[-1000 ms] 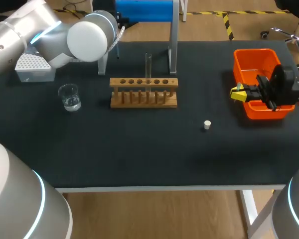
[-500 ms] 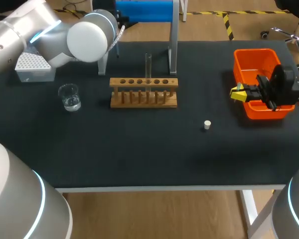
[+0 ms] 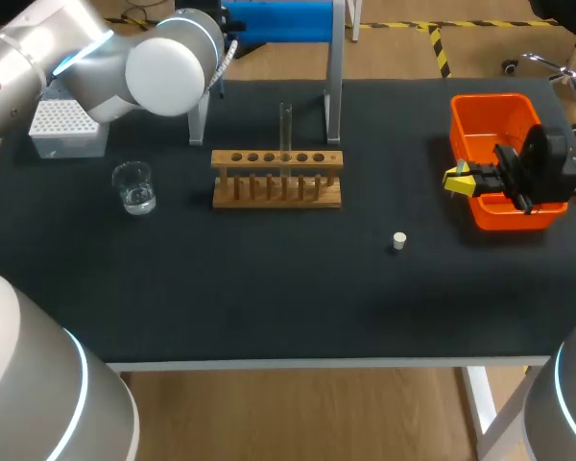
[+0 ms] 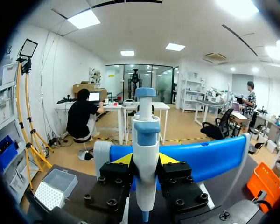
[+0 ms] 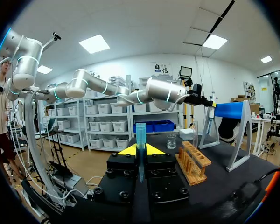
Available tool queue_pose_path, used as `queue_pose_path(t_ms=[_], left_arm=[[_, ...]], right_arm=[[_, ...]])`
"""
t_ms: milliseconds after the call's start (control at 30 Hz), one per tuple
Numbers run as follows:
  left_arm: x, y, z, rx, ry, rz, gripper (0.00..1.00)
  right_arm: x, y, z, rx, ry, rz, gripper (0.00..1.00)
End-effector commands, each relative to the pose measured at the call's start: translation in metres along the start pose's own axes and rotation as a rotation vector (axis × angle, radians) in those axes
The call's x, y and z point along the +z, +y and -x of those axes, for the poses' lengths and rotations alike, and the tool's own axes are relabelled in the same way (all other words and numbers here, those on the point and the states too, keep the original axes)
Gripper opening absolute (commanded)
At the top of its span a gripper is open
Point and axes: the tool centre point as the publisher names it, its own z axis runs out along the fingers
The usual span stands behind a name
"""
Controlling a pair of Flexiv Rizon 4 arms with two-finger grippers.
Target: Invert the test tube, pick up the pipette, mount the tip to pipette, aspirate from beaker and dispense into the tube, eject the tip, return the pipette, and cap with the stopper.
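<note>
In the left wrist view my left gripper (image 4: pixel 145 161) is shut on the white and blue pipette (image 4: pixel 145 133), which stands upright between the fingers in front of the blue bar of the pipette stand (image 4: pixel 205 156). In the head view that gripper is hidden behind my left arm's elbow (image 3: pixel 168 62). My right gripper (image 3: pixel 458 179) hovers beside the orange bin (image 3: pixel 504 115), shut on a blue pipette tip (image 5: pixel 140 135). The test tube (image 3: pixel 285 128) stands in the wooden rack (image 3: pixel 276 179). The beaker (image 3: pixel 134 186) sits left of the rack. The white stopper (image 3: pixel 398 240) lies on the mat.
A white tip box (image 3: pixel 62 123) stands at the back left, near the pipette stand (image 3: pixel 278 19). The black mat (image 3: pixel 269 288) stretches to the front edge of the table.
My left arm's elbow has shifted slightly up and back near the stand. The right arm and the objects on the table have not moved.
</note>
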Motion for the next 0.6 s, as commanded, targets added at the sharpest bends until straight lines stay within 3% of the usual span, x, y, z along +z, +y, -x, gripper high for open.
queue_pose_path(t_ms=[33,600], left_arm=[[-0.005,-0.007,0.001,0.002,-0.003,-0.005,0.00],[-0.031,-0.030,0.000,0.048,0.079,-0.030,0.00]], right_arm=[[0.000,0.000,-0.001,0.000,0.000,-0.002,0.00],[0.000,0.000,-0.001,0.000,0.000,-0.002,0.00]])
